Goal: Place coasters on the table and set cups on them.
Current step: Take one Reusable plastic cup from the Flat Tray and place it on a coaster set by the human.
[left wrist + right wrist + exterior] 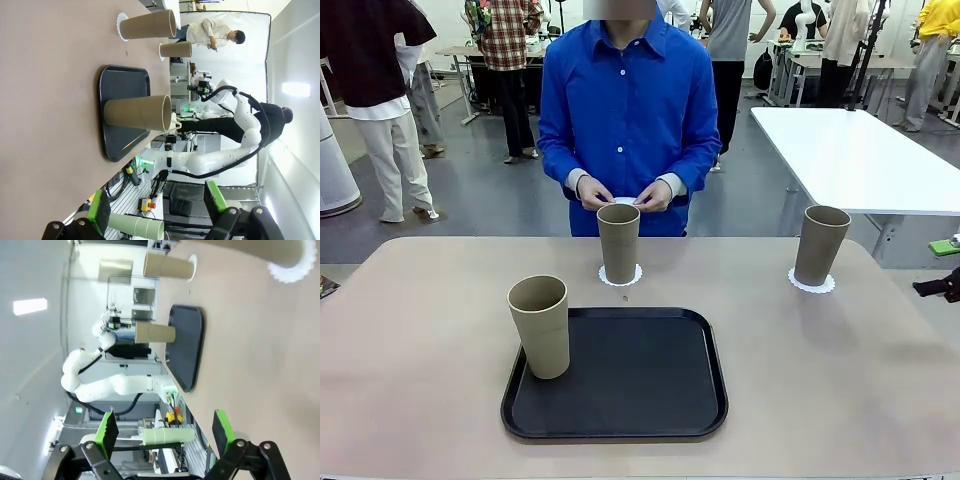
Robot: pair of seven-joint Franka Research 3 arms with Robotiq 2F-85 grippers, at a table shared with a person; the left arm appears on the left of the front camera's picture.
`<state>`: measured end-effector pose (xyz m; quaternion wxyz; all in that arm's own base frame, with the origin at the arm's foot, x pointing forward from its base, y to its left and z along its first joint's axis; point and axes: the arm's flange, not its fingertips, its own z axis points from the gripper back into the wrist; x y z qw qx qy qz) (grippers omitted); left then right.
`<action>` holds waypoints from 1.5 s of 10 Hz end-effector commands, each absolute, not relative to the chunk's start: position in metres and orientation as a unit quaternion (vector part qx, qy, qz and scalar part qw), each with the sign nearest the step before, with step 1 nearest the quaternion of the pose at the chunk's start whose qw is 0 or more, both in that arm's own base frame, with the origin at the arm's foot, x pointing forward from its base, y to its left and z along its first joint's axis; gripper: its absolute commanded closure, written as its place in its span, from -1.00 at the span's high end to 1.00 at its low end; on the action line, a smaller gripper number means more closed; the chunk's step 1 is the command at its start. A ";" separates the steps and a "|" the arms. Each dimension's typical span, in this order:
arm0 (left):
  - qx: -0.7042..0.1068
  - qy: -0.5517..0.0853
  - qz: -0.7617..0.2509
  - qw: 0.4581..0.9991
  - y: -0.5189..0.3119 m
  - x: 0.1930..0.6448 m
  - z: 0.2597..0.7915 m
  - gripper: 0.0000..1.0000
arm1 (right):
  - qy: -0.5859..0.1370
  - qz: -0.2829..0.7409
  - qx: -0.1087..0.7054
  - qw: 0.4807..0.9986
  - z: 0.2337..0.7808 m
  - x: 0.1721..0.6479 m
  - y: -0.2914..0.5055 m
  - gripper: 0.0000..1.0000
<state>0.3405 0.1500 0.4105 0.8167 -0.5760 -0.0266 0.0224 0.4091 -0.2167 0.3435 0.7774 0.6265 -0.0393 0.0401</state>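
The left end effector (158,206) and right end effector (165,431) both gape, empty.

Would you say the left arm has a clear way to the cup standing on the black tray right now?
Probably yes. The left claw is open and empty, and its wrist view shows the cup upright at the left edge of the tray, with nothing standing between them.
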 end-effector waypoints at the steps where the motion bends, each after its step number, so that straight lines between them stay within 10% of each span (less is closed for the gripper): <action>1: -0.580 -0.030 0.019 0.814 0.151 0.339 0.413 1.00 | -0.063 -0.003 0.650 0.758 0.345 0.400 -0.231 1.00; 15: -0.580 -0.030 0.019 0.814 0.151 0.339 0.413 1.00 | -0.098 -0.036 0.661 0.743 0.327 0.374 -0.257 1.00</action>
